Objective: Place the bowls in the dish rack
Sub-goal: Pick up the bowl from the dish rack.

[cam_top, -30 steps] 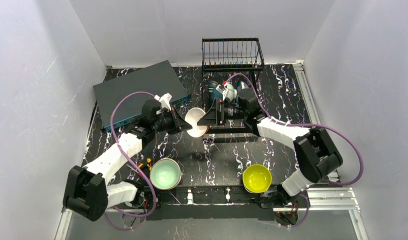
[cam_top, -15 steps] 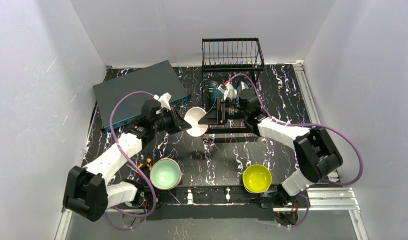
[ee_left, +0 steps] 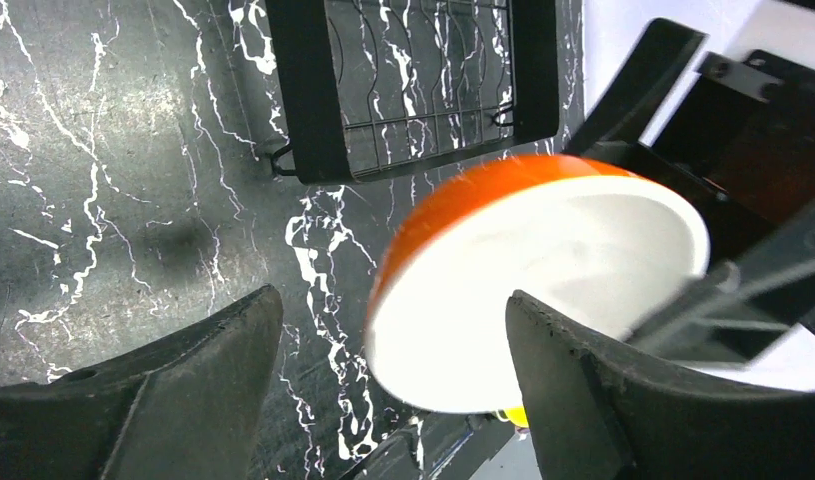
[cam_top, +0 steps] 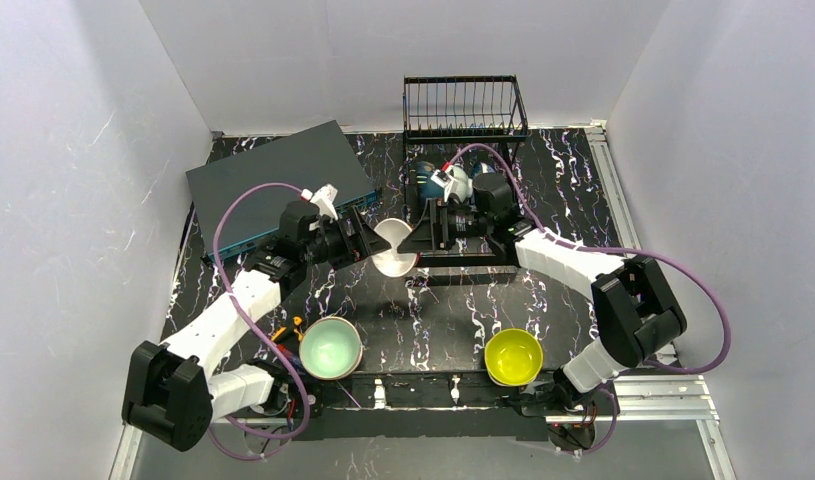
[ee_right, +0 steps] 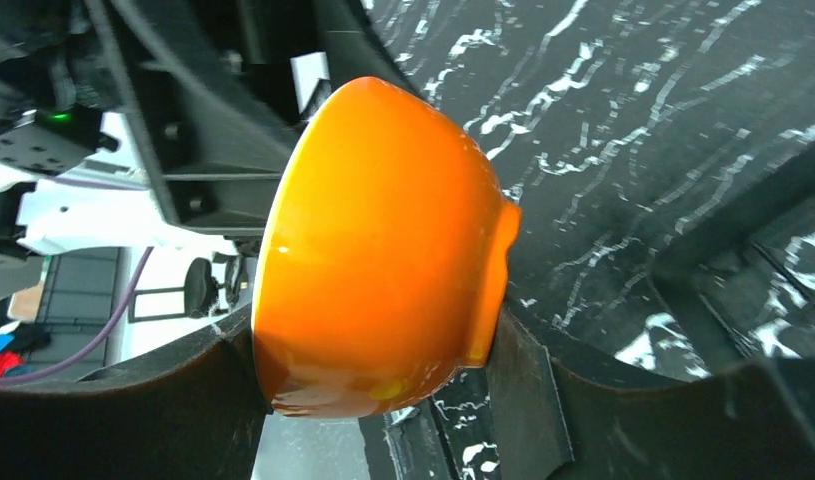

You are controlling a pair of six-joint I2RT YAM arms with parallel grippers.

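The right gripper is clamped on an orange bowl. One finger presses against the rim and the other against the foot, so the bowl is held on its side in the air above the black marbled table. From overhead, the bowl is over the middle of the table with its white inside facing the left arm.

The left gripper points at the bowl from the opposite side with its jaws spread wide. The bowl's rim lies between the two fingers, with a clear gap on one side. Whether the other finger touches the bowl cannot be told.

Just past the bowl lies the flat black frame of the rack, crossed by thin wires. The rack's upright wire basket stands at the far edge of the table, against the back wall. A dark blue bowl sits in front of the basket, just beside the right wrist.

Near the arm bases, a green bowl sits upright on the left and a yellow bowl sits upright on the right, well apart. A dark grey box lies at the far left of the table.
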